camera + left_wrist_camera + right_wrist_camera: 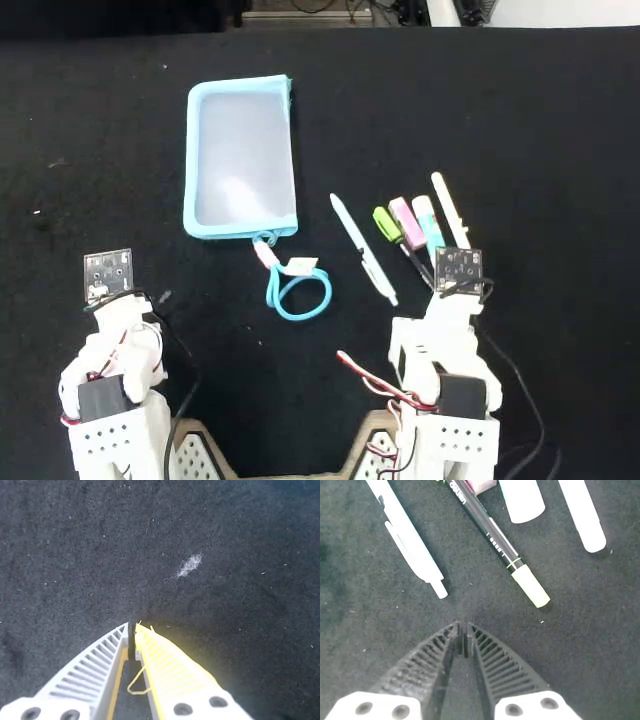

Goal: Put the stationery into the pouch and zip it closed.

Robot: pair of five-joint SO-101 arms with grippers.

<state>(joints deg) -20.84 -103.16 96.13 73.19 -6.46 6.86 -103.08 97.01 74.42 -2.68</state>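
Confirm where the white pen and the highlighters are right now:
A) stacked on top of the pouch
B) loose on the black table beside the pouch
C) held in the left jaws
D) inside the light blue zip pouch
B: the slim white pen and the green highlighter lie on the black table, apart from the light blue zip pouch.

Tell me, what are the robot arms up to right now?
Left gripper shut, empty, over bare cloth. Right gripper shut, empty, just short of the pens. The pouch lies flat, pens outside it. Nothing blocking.
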